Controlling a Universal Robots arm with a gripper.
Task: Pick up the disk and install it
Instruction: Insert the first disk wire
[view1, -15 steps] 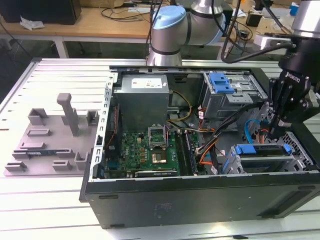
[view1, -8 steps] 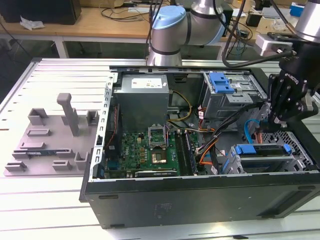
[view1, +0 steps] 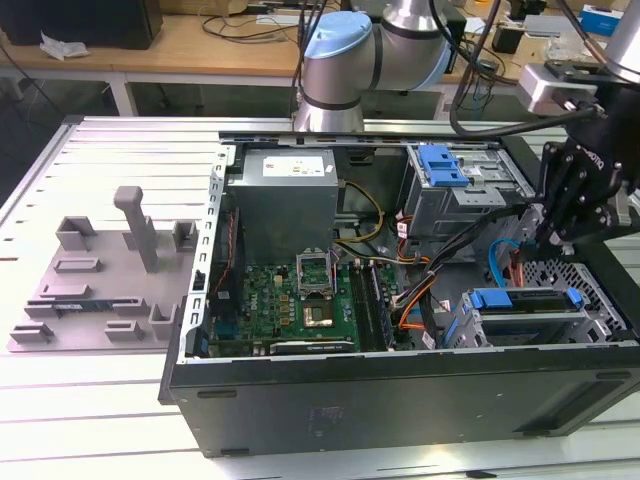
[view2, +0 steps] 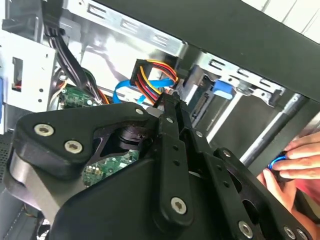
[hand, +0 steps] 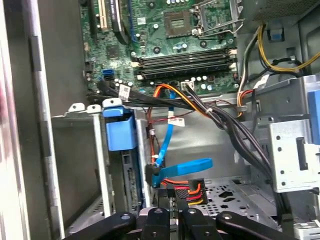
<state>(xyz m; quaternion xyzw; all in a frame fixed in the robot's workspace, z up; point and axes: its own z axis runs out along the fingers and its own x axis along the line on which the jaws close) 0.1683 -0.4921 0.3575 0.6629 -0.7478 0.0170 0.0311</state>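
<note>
The disk (view1: 527, 300) sits in its bay at the corner of the open computer case (view1: 400, 400), close below the fingers (view2: 170, 130). They are pinched together, tips at a wired plug (hand: 183, 189). The case rests on a slotted metal tabletop (view1: 100, 400), with wooden desks (view1: 200, 45) behind.

Arm (view1: 345, 60) reaching down, end effector (view1: 545, 238) fingers pinched together

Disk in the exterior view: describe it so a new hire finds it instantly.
Inside the open PC case, look at the drive cage at the exterior view's right, nearest the camera, just below the gripper. The disk lies there, edged by a long blue bracket; the blue latch farther back is shorter, atop the upper cage.
</note>
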